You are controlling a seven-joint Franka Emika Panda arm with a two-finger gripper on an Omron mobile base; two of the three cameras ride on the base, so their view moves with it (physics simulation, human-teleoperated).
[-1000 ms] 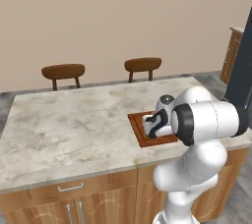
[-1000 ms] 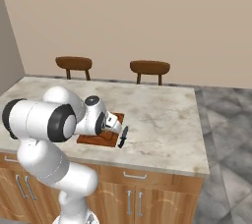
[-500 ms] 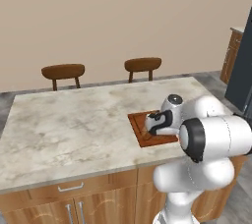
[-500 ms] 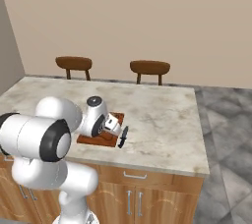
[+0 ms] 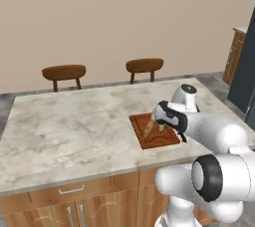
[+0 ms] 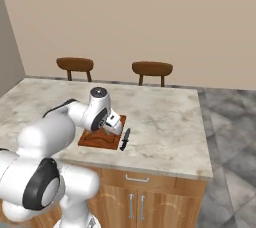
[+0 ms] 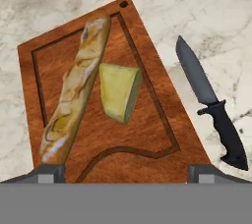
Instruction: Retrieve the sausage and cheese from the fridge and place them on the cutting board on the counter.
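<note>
Nearest, in the hand view: gripper (image 7: 126,173) spread wide, one dark fingertip at each lower corner, nothing pinched between them. Poised above the near edge of the cutting board (image 7: 147,134), clear of everything on it.

On the board, inside the rim groove: the cheese (image 7: 119,92) – a pale yellow wedge lying flat near the middle. Just beside it, a long crusty loaf (image 7: 74,90) running the length of the board, close to touching the wedge at one corner, though hard to say for certain. Off the board, on the marbled counter (image 7: 221,2), a black-handled knife (image 7: 209,102), roughly parallel to the board's edge and apart from it.

From the left base view: hand low over the board near the counter's right front edge, loaf plain to see as a tan stick, cheese only a small pale patch next to it, possibly part hidden by the hand. Knife partly hidden there behind the arm. From the right base view the reverse – knife clearly laid out beside the board, loaf and cheese covered by the hand.

Below the stone top, light wooden cabinets (image 5: 74,206) with silver handles. Beyond the counter's far edge, two wooden chairs (image 5: 64,73), backs toward the beige wall. At the far right of the left base view, a dark slate slab of the fridge (image 5: 246,71), well apart from the board.
</note>
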